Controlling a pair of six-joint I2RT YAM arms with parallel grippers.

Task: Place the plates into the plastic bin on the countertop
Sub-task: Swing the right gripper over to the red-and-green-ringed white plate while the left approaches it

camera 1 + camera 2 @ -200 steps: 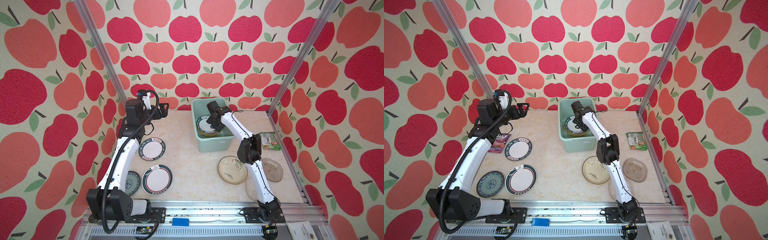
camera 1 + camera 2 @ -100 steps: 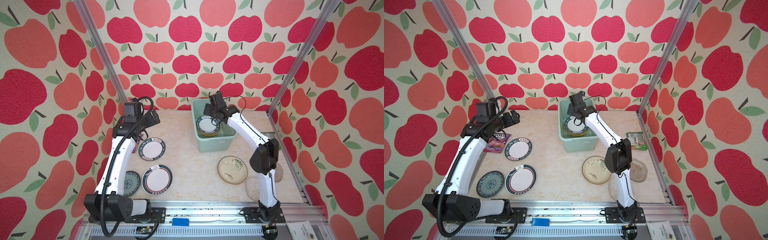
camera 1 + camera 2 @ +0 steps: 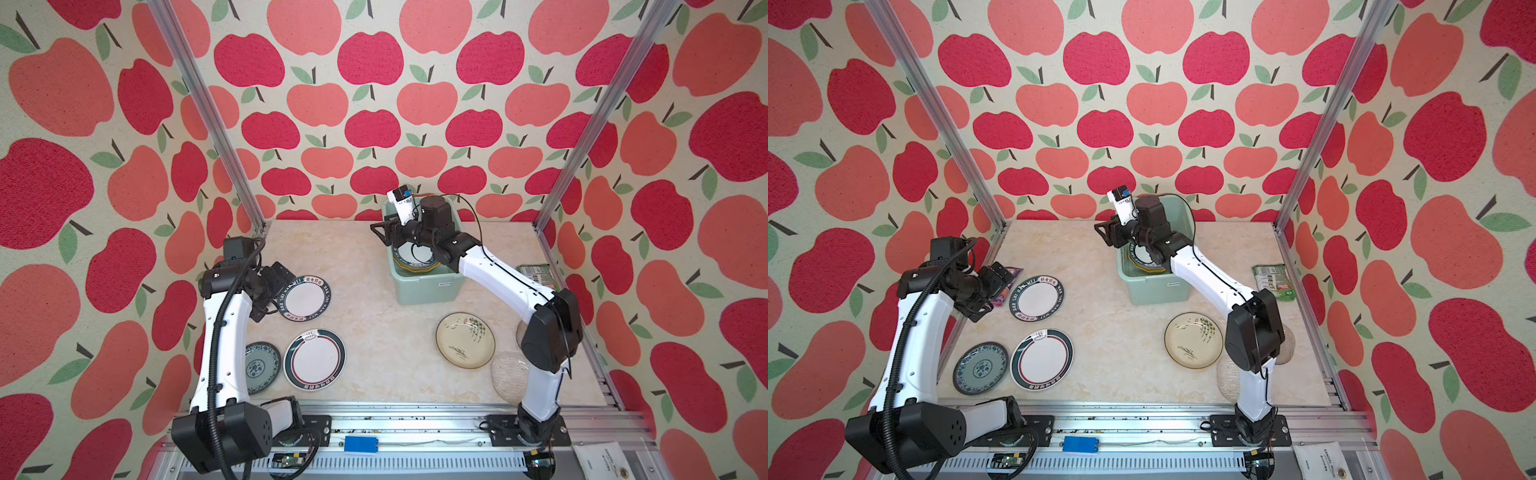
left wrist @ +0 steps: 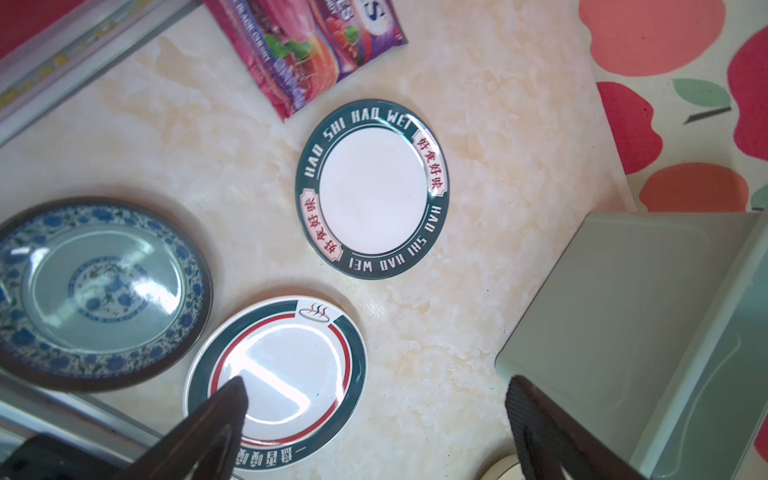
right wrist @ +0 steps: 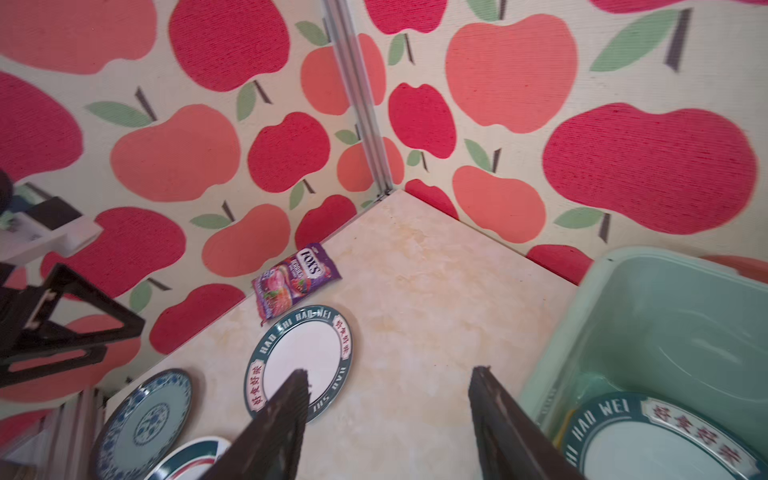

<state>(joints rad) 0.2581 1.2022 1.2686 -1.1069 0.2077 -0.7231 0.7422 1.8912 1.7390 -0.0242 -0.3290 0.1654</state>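
Walls (image 3: 374, 104) stand on three sides, cream with big red and pink apples and green leaves. Shiny metal posts (image 3: 214, 124) run up the back corners. The tabletop (image 3: 374, 332) is pale and marbled. The light is bright and soft.

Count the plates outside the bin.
6: lettered plate, ringed plate and blue plate on the left; plant plate, clear plate and a half-hidden plate by the right arm. Others may be hidden.

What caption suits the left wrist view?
Open fingers over lettered plate, red-ringed plate, blue-patterned plate, plastic bin alongside.
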